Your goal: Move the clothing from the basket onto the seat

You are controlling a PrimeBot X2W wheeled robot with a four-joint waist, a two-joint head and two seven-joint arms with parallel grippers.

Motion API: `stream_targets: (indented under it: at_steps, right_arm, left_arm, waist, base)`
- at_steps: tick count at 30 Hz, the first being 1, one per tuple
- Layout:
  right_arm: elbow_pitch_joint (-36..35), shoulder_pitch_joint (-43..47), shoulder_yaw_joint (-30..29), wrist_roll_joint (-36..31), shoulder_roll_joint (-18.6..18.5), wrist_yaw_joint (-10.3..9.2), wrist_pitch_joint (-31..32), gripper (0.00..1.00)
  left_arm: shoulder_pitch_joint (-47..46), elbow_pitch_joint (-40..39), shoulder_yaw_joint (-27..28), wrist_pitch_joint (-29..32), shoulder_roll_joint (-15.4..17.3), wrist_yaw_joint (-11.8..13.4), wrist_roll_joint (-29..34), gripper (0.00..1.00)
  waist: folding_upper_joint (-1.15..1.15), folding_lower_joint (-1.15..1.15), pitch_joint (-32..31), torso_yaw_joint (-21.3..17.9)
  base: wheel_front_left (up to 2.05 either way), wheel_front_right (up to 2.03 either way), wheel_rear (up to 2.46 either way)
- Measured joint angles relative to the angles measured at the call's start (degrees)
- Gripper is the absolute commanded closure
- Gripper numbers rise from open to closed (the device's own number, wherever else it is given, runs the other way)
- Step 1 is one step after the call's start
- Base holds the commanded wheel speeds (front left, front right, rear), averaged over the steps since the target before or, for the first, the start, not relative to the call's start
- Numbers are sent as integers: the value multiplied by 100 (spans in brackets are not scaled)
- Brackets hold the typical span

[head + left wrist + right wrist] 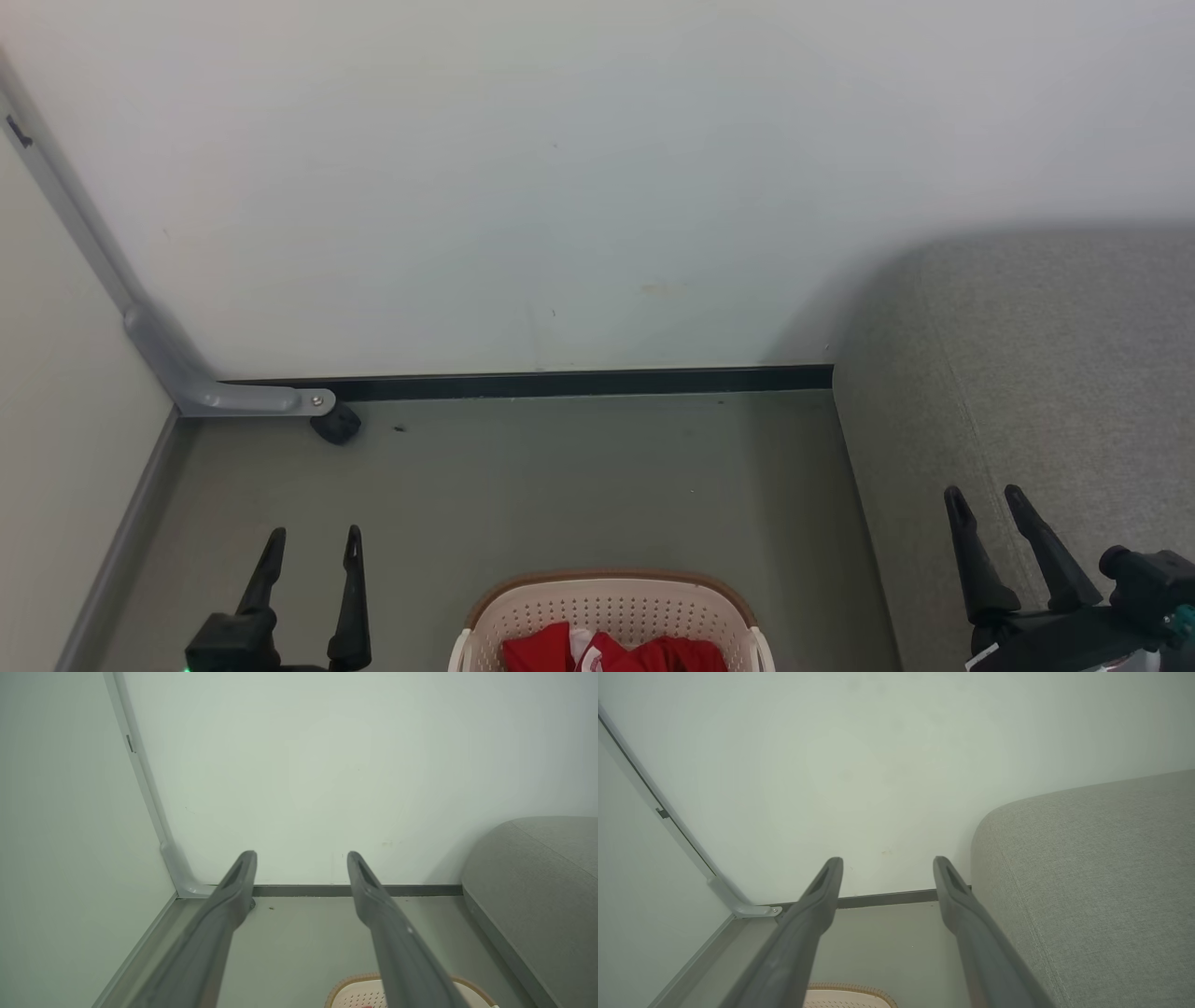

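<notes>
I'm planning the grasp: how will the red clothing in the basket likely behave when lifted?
Probably floppy: the red clothing lies crumpled in folds in the basket, so it should drape from a pinch. Likely light for its bulk, as it looks like thin fabric. One piece may drag another along, since they lie bunched together.

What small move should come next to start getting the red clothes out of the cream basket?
Probably lower the left gripper toward the red white-trimmed garments in the oval cream perforated plastic basket. It and the right gripper stand open and empty, apart from the basket, and the visible part of the large grey fabric seat is bare.
</notes>
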Motion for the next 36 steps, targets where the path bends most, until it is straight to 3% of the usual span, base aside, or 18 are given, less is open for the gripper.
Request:
stream_targets:
  at_steps: [19,36]
  right_arm:
    - [-7,-1,-163,-158,111,8,0,0]
    - [-137,-262,-192,-202,118,56,0,0]
  left_arm:
    - [-25,-32,67,0,-110,-101,0,0]
    - [-417,-85,-85,0,-188,-250,-1,0]
  waist:
    - [0,0,224,-31]
    - [0,0,878,-179]
  base:
    - [0,0,0]
    - [0,0,0]
